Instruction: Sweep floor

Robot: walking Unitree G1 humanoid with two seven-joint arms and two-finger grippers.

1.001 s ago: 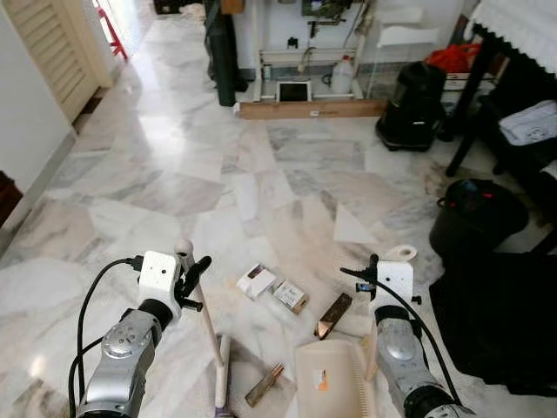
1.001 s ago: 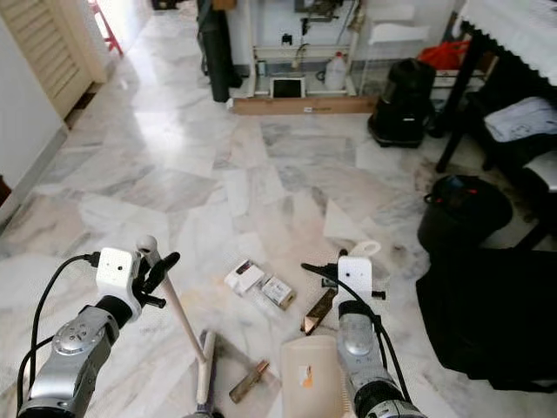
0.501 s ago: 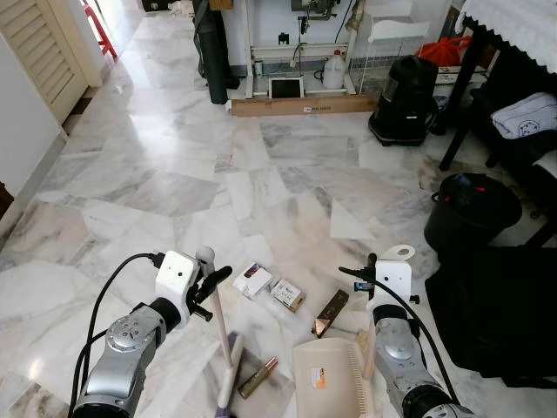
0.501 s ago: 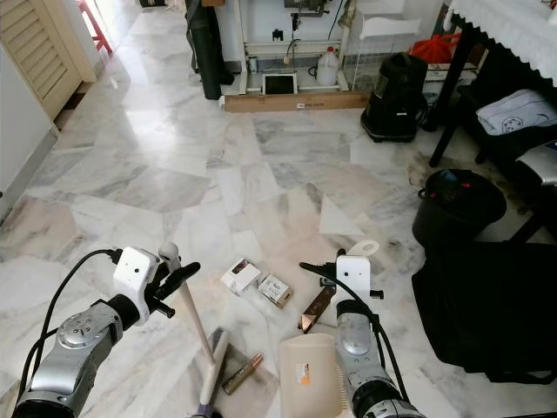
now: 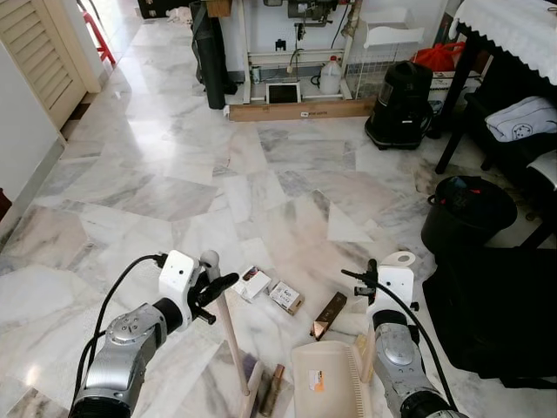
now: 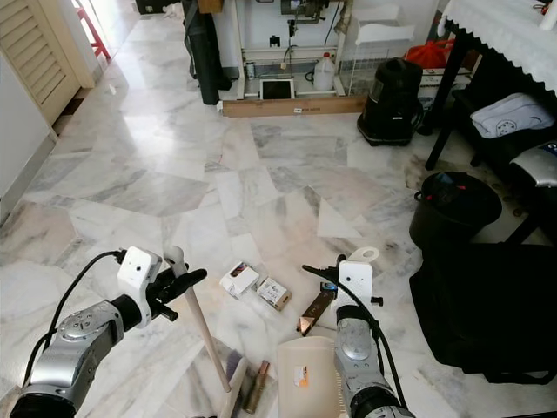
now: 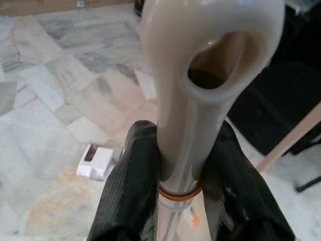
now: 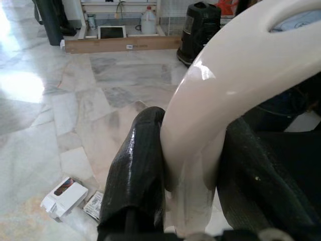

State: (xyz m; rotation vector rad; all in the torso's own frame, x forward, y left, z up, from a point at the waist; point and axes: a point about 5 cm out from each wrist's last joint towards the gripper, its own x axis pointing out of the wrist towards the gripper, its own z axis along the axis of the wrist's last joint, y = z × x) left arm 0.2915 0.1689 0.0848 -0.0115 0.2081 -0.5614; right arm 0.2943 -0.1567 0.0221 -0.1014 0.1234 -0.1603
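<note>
My left gripper (image 5: 215, 285) is shut on the cream broom handle (image 5: 231, 338), which slants down to the broom head (image 5: 254, 399) at the picture's bottom edge. In the left wrist view both black fingers (image 7: 131, 193) clamp the handle (image 7: 200, 105) below its hanging loop. My right gripper (image 5: 369, 280) is shut on the cream dustpan's handle (image 8: 225, 95); the dustpan (image 5: 326, 380) rests on the floor in front of me. A brown tube (image 5: 271, 388) lies between broom head and pan. A white box (image 5: 252, 283), a small packet (image 5: 285, 297) and a brown bar (image 5: 328, 314) lie just beyond.
A black bin (image 5: 470, 214) and a black bag (image 5: 496, 313) stand on the right. A black vacuum (image 5: 402, 91), a wooden plank (image 5: 300, 111) and shelving line the far wall. Dark table legs (image 5: 451, 113) rise far right. A louvred door (image 5: 48, 43) is on the left.
My left gripper has swung the broom to the right, and the broom head has pushed the brown tube closer to the dustpan. The right gripper and dustpan have stayed put.
</note>
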